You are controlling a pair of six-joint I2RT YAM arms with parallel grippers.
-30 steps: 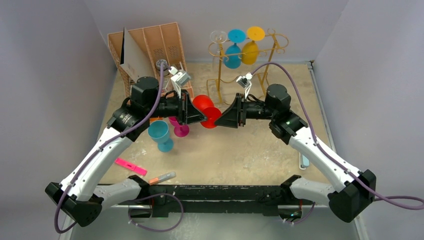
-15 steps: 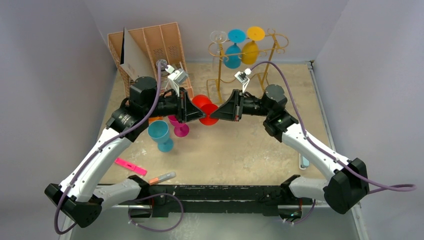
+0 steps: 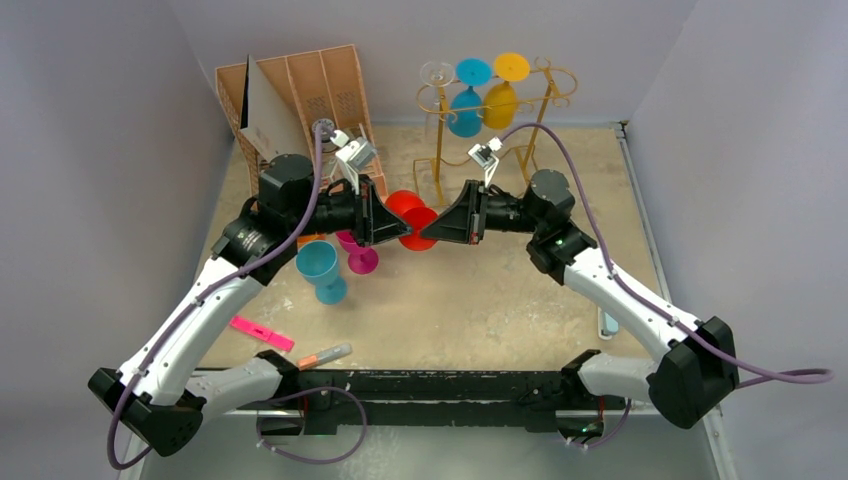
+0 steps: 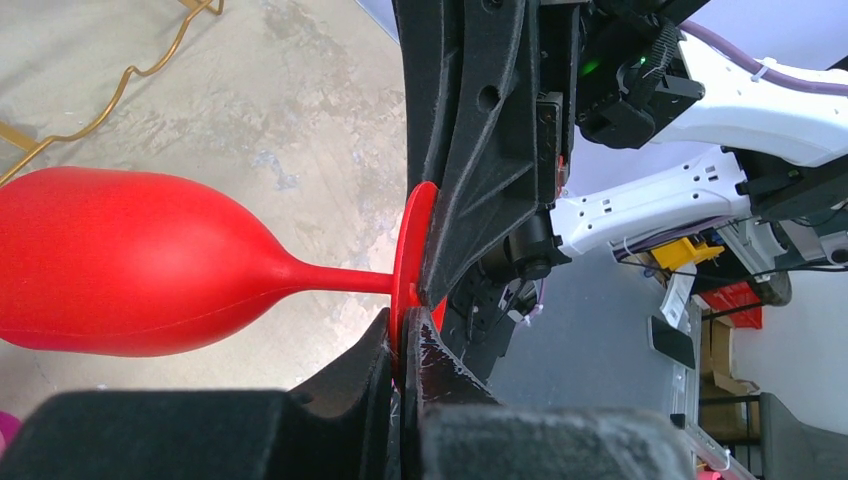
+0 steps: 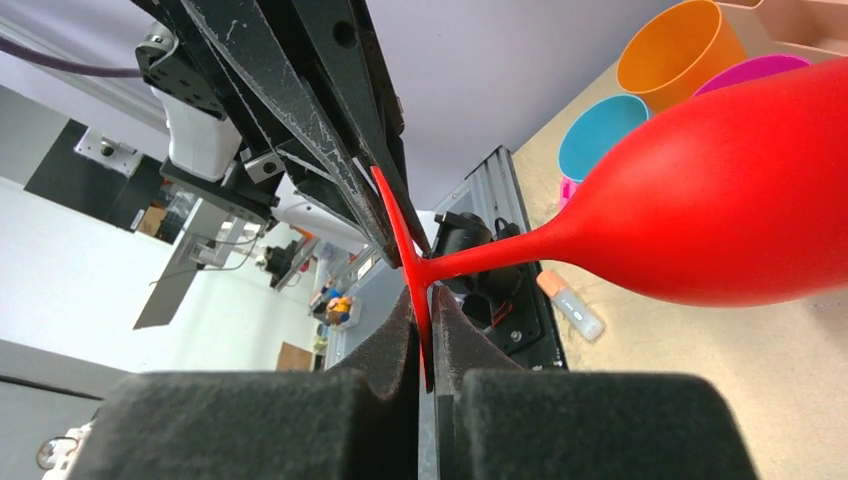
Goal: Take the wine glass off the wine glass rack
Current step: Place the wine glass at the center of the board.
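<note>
— Two grippers on one glass?
— Yes. Just left of centre, the left gripper [image 3: 404,234] is clamped tight on the flat foot of the red wine glass [image 3: 403,205], which sits mid-frame, bowl down, away from the rack.
— And the other?
— The right gripper [image 3: 426,233] pinches the same foot from the opposite side. At upper right, the gold rack [image 3: 438,150] carries three other glasses [image 3: 465,112].

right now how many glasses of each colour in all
red glass: 1
blue glasses: 2
yellow glass: 1
clear glass: 1
pink glass: 1
orange glass, mostly hidden: 1
total: 7
</note>
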